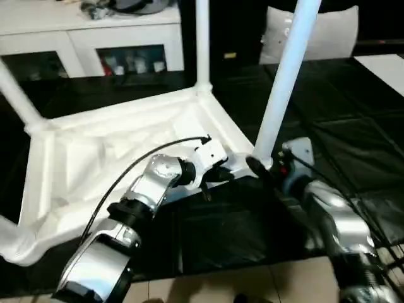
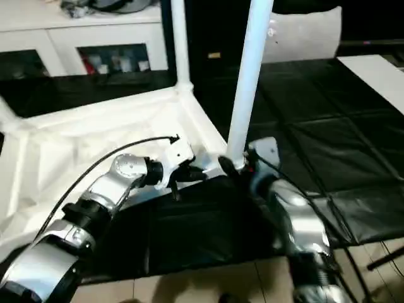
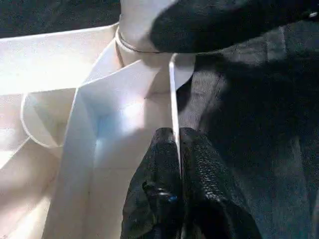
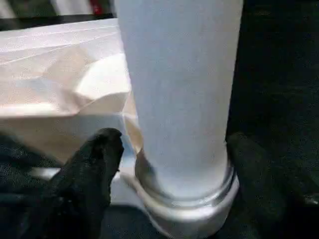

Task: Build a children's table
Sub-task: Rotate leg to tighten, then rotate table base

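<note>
Left gripper point(image 3: 178, 137) fingers pinched shut on thin side rim of white rectangular plastic tabletop point(image 1: 113, 158), just short of the corner socket. Likely there to pin the top down while the leg goes in.

Right gripper point(image 4: 169, 144) fingers spread wide, one each side of the long white tapered round leg point(image 1: 284, 82) at its base, not visibly clamping. Reads as a release or re-grip after seating, a judgement only.

That leg stands upright in the round corner socket point(image 4: 187, 201), at about 3 o'clock of the top in the head view. Collar looks flush with socket; full seating cannot be confirmed.

Top lies ribbed underside up on black-covered worktop point(image 1: 353, 126), near the robot-side edge.

Count: 1 top, 4 legs visible. Second leg point(image 1: 202, 38) upright at 12 o'clock corner, third point(image 1: 16, 95) slanting at 10 o'clock, fourth point(image 1: 9, 237) standing at 8 o'clock. Seating of those three not clear.
</note>
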